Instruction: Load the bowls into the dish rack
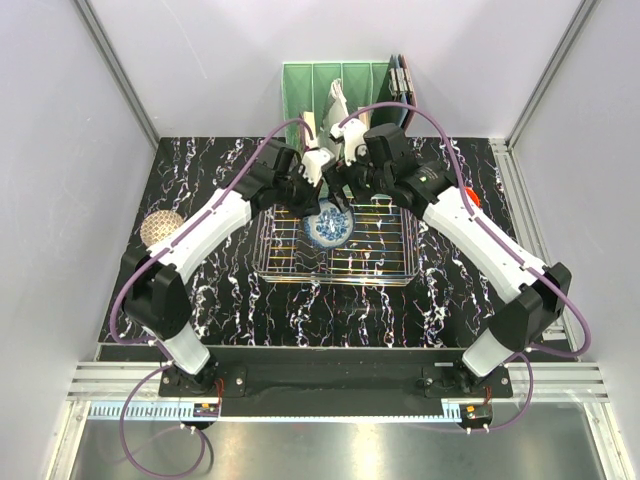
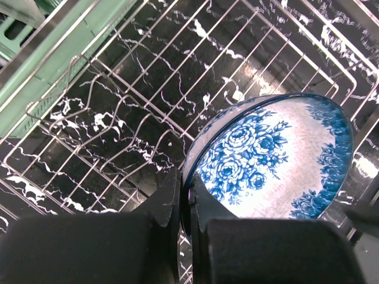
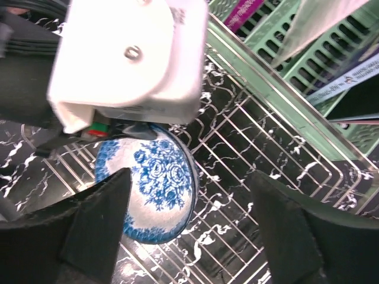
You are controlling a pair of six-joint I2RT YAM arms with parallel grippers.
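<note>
1. Chrome and blue roses: we see the left gripper (image 2: 184,189) pinched tight on the rim of a white bowl with blue roses (image 2: 272,160), with one finger inside the rim and one outside.
2. The bowl is held tilted in the air above the dish rack (image 1: 385,262), toward the rack's far side and about midway along it. Its painted inside shows in all three views.
3. From these angles we cannot say for certain how far the bowl's lower rim hangs above the wires.
4. The right gripper (image 3: 189,177) hovers over the bowl, with its fingers spread wide and holding nothing.
5. Both arms reach in from the near edge and meet over the far half of the rack, their wrists close together.
6. A cream lattice bowl (image 1: 162,228) sits alone on the black marbled table (image 1: 240,300), well to the left of the rack and beside the left arm.
7. A green slotted organizer (image 1: 335,90) stands just beyond the rack's far edge, with flat items upright in it.
</note>
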